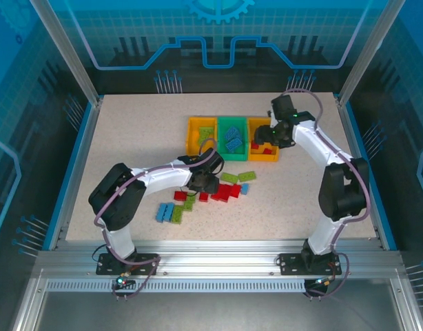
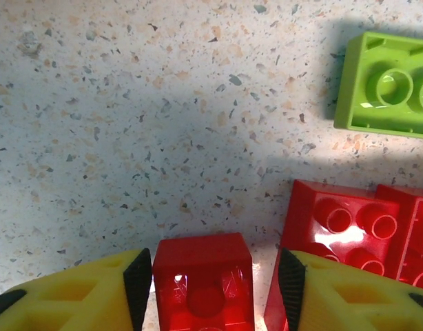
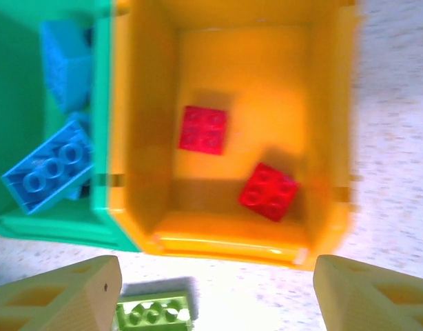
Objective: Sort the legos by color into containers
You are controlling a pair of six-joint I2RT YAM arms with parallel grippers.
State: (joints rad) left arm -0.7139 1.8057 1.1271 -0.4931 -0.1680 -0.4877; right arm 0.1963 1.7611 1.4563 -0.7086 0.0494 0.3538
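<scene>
In the left wrist view a small red lego (image 2: 201, 276) lies upside down on the speckled table between the fingers of my left gripper (image 2: 215, 283). The left pad is close against it, and a gap remains at the right pad (image 2: 290, 283). From above, that gripper (image 1: 203, 185) is down near the middle of the loose pile of legos (image 1: 225, 192). My right gripper (image 3: 217, 289) hangs open and empty over the near edge of the orange container (image 3: 225, 241), which holds two red legos (image 3: 203, 129). The green container (image 3: 18, 83) holds blue legos (image 3: 49, 165).
A larger red lego (image 2: 342, 224) lies just right of the left gripper's right finger, and a lime one (image 2: 390, 83) sits further off. A lime lego (image 3: 153, 314) lies on the table by the right gripper's left finger. The yellow container (image 1: 200, 134) holds lime pieces. Blue and lime legos (image 1: 163, 212) lie nearer the front.
</scene>
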